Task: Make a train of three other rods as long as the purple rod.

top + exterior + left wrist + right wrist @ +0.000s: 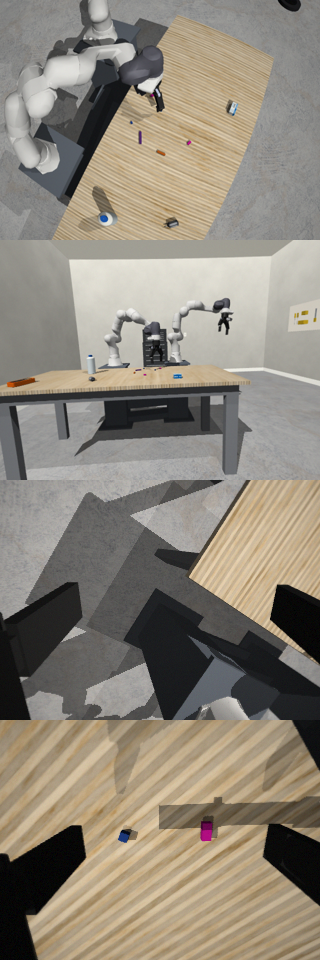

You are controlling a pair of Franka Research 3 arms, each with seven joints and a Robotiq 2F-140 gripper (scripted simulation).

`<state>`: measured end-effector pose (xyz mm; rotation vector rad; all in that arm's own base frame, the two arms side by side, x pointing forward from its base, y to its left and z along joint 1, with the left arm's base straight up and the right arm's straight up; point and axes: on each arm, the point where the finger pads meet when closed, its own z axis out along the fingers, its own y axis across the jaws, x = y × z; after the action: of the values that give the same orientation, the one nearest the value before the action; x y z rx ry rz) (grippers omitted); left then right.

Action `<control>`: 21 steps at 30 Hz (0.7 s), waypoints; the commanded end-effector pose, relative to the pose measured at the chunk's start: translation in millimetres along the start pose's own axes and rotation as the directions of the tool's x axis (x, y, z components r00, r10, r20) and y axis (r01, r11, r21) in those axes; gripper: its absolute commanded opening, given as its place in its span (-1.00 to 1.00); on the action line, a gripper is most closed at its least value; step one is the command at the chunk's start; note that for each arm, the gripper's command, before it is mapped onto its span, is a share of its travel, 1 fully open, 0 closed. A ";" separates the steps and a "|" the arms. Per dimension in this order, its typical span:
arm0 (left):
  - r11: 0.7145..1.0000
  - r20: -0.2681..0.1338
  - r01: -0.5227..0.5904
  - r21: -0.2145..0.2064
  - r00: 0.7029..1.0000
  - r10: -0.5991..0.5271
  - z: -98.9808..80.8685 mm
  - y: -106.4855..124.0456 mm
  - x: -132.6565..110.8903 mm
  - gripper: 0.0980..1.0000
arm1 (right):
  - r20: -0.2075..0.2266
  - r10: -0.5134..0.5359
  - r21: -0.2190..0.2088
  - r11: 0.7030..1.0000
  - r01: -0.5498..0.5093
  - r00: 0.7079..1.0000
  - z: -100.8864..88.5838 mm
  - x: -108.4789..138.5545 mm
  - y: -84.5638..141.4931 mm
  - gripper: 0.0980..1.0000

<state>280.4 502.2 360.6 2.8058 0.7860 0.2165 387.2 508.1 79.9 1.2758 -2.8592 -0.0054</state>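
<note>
A pale back wall [129,281] rises behind a dark drawer cabinet [147,353], and mottled grey floor [289,180] [284,420] [50,520] surrounds the striped wooden tabletop [206,103] [116,379] [265,545] [175,895]. A white bottle [106,219] [91,365] with a blue cap stands upright on it, well apart from the rods.

My right claw [151,101] [156,360] [173,841] hangs above the wood, its fingers wide apart with nothing between them. In my wrist view, a blue rod [161,110] [155,369] [124,836] and a magenta rod [151,95] [160,368] [206,831] lie below, framed by the fingers and apart from each other.

The second blue rod [131,122] [143,368] lies near the purple rod [140,137] [138,369]. The orange rod [161,152] [134,372] and the other magenta rod [189,142] [145,374] lie farther from my claw, separate from each other. My left claw [223,331] [176,601] hangs high, spread wide and unladen.
</note>
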 end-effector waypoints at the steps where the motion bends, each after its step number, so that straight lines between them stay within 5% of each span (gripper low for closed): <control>1: 1.000 0.005 0.000 0.021 1.000 0.000 -7.6 -13.9 -11.8 1.00 | 0.009 0.095 0.007 0.995 -0.095 0.995 -0.1 -3.5 -1.7 1.00; 21: 0.991 0.010 0.068 0.113 0.998 -0.070 -45.8 -76.6 -69.1 1.00 | 0.009 0.095 0.007 0.995 -0.095 0.995 -0.1 -3.5 -1.7 1.00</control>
<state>189.3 534.4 377.8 2.8607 0.9154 0.1612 390.3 508.9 80.7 1.1614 -2.9183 0.0010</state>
